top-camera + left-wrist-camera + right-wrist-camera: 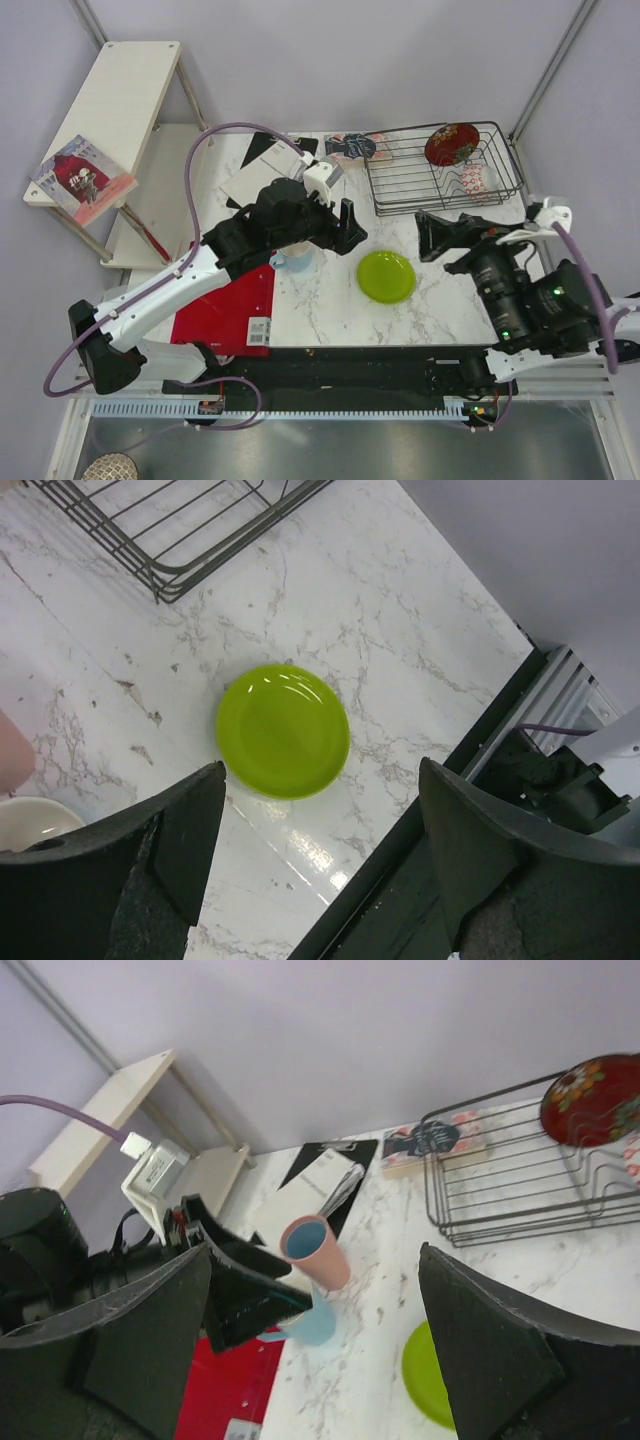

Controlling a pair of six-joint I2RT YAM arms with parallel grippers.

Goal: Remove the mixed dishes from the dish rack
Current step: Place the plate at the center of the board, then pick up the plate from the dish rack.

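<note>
Open marble (398, 228) between dish rack (410, 182) and lime-green plate (386, 276), with the left arm (250, 240) just left of it.

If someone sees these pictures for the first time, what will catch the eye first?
The lime-green plate stands out most, lying flat in the middle of the marble table. Next come the dark red floral plate, standing in the dish rack at the far right, and the red board near left.
</note>
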